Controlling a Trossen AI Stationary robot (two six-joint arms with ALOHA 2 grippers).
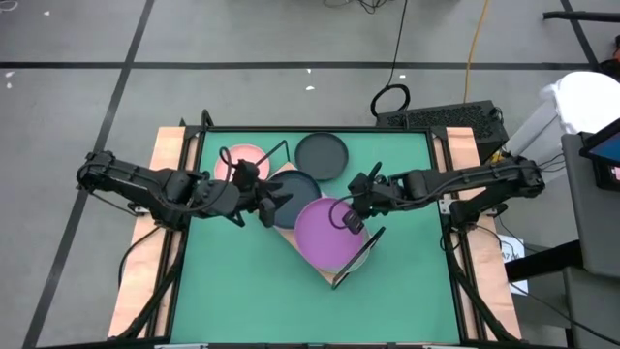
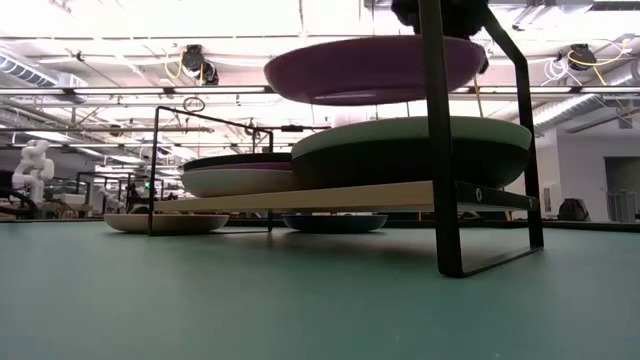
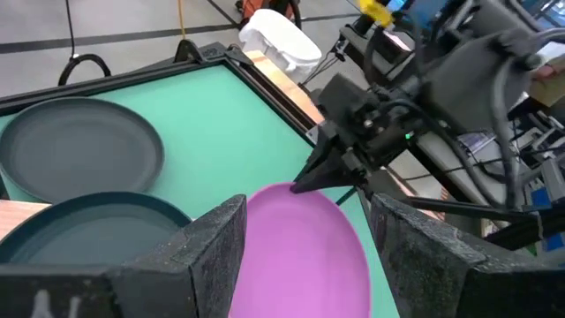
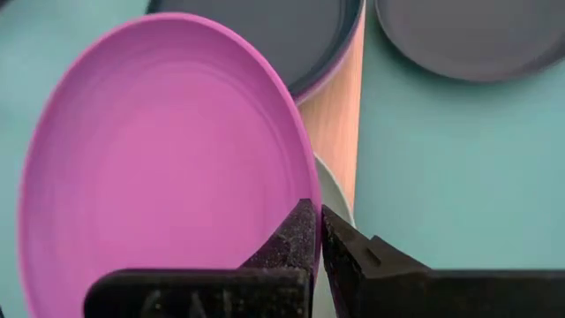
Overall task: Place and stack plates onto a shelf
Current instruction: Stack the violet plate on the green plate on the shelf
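Note:
My right gripper is shut on a purple plate, which hovers above a pale grey-green plate stacked on a dark one at the shelf's near right end. The wooden shelf lies diagonally across the table. A dark teal plate tops a stack at its other end. My left gripper hangs open over that teal plate, touching nothing. A dark grey plate and a pink plate rest flat on the green mat. My right gripper pinches the purple plate's rim on its right-hand edge, one finger on the plate's inner face and the other on its outer side. The fingers come from the table's right, slanting down. The plate is lifted clear, nearly level.
The shelf's black wire end frame rises beside the held plate. The pink and dark grey plates lie on the mat beyond the shelf. Open green mat spreads toward the near edge. Wooden boards edge the table.

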